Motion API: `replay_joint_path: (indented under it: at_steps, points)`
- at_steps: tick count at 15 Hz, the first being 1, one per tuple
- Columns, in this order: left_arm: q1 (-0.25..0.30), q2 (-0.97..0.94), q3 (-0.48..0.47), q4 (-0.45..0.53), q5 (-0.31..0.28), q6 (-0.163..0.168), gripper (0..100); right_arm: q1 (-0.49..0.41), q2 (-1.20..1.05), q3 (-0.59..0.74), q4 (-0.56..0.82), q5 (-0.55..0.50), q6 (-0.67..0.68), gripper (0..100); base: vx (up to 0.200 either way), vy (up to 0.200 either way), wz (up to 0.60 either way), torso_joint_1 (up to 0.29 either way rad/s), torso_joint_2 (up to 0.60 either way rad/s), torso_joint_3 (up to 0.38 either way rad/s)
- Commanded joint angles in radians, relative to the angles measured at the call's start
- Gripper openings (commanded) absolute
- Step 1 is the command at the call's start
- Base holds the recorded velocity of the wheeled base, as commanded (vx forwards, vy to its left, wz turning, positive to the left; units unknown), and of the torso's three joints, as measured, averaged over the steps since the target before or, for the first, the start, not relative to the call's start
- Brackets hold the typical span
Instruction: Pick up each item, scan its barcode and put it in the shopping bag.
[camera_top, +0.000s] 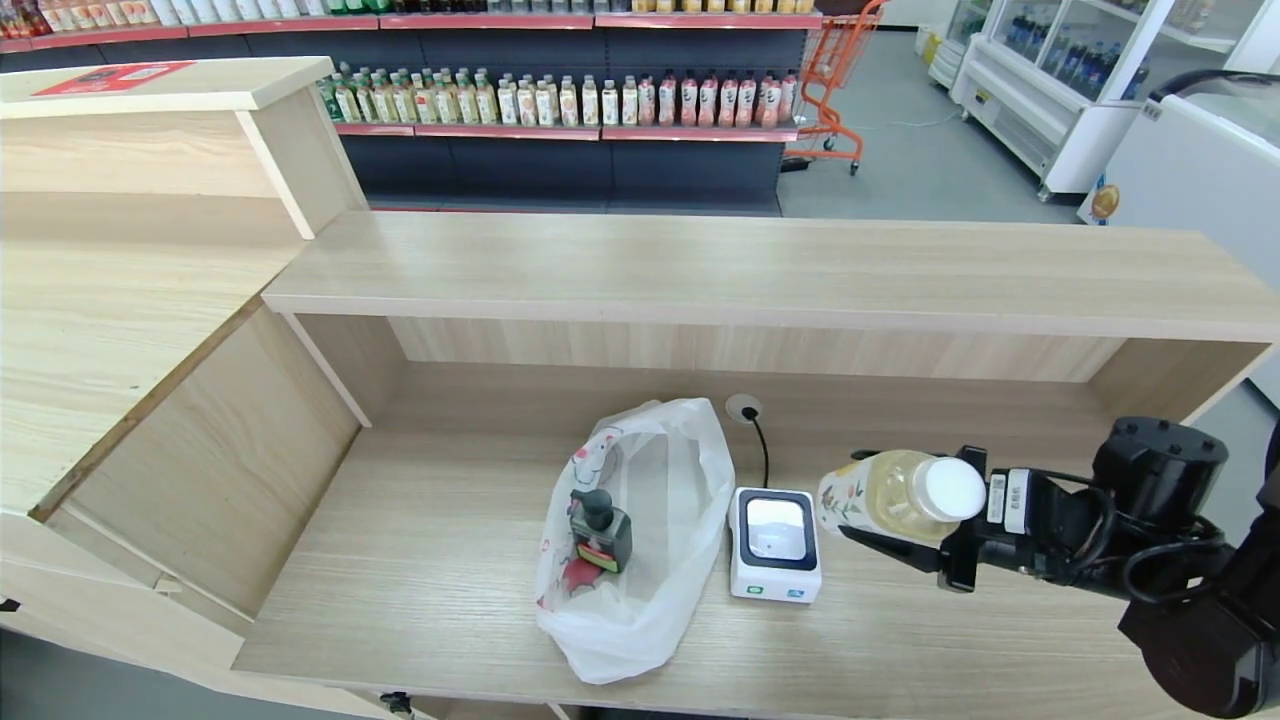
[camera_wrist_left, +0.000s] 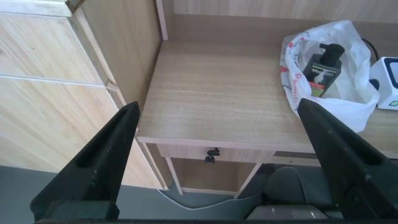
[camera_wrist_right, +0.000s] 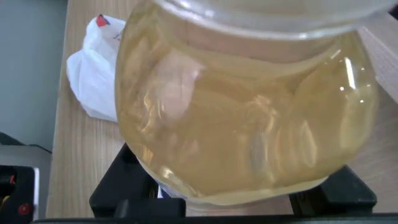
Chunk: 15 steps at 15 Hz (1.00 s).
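Observation:
My right gripper is shut on a clear bottle of yellow drink with a white cap and a flowered label. It holds the bottle on its side above the counter, just right of the white barcode scanner. The bottle looms close in the right wrist view. The translucent shopping bag lies open left of the scanner, with a dark pump bottle inside. My left gripper hangs open and holds nothing, off the counter's front left corner, with the bag and pump bottle beyond it.
The scanner's black cable runs back to a grommet in the counter. A raised wooden ledge overhangs the back, and a side panel walls off the left. Bare counter lies left of the bag. Drink shelves and freezers stand beyond.

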Motion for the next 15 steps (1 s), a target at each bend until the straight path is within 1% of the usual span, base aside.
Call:
replay_joint_path:
  at_steps: [1, 2, 3, 4, 6, 9, 10, 14, 15]
  points:
    - [0.0, 0.002, 0.0, 0.0, 0.0, 0.0, 100, -0.013, 0.018, 0.031, -0.007, 0.033, -0.009, 0, 0.0, 0.0, 0.0, 0.0, 0.0, 0.0]
    - [0.001, 0.002, 0.0, 0.0, 0.0, 0.0, 100, -0.022, 0.038, 0.033, -0.022, 0.054, -0.016, 0, 0.0, 0.0, 0.0, 0.0, 0.0, 0.0]
    - [0.0, 0.002, 0.0, 0.0, 0.0, 0.0, 100, -0.079, 0.133, 0.005, -0.045, 0.131, -0.07, 0, 0.0, 0.0, 0.0, 0.0, 0.0, 0.0]
    - [0.0, 0.002, 0.0, 0.0, 0.0, 0.0, 100, -0.111, 0.145, -0.018, -0.045, 0.172, -0.081, 0, 0.0, 0.0, 0.0, 0.0, 0.0, 0.0]
    - [0.0, 0.002, 0.0, 0.0, 0.0, 0.0, 100, -0.114, 0.153, -0.053, -0.045, 0.178, -0.081, 0, 0.0, 0.0, 0.0, 0.0, 0.0, 0.0]
    - [0.0, 0.002, 0.0, 0.0, 0.0, 0.0, 100, -0.108, 0.18, -0.061, -0.045, 0.178, -0.087, 0, 0.0, 0.0, 0.0, 0.0, 0.0, 0.0]
    - [0.001, 0.002, 0.0, 0.0, 0.0, 0.0, 100, -0.102, 0.213, -0.084, -0.045, 0.18, -0.12, 0, 0.0, 0.0, 0.0, 0.0, 0.0, 0.0]
    - [0.0, 0.002, 0.0, 0.0, 0.0, 0.0, 100, -0.063, 0.263, -0.138, -0.045, 0.183, -0.16, 0, 0.0, 0.0, 0.0, 0.0, 0.0, 0.0]
    - [0.0, 0.002, 0.0, 0.0, 0.0, 0.0, 100, -0.06, 0.285, -0.17, -0.045, 0.203, -0.185, 0, 0.0, 0.0, 0.0, 0.0, 0.0, 0.0]
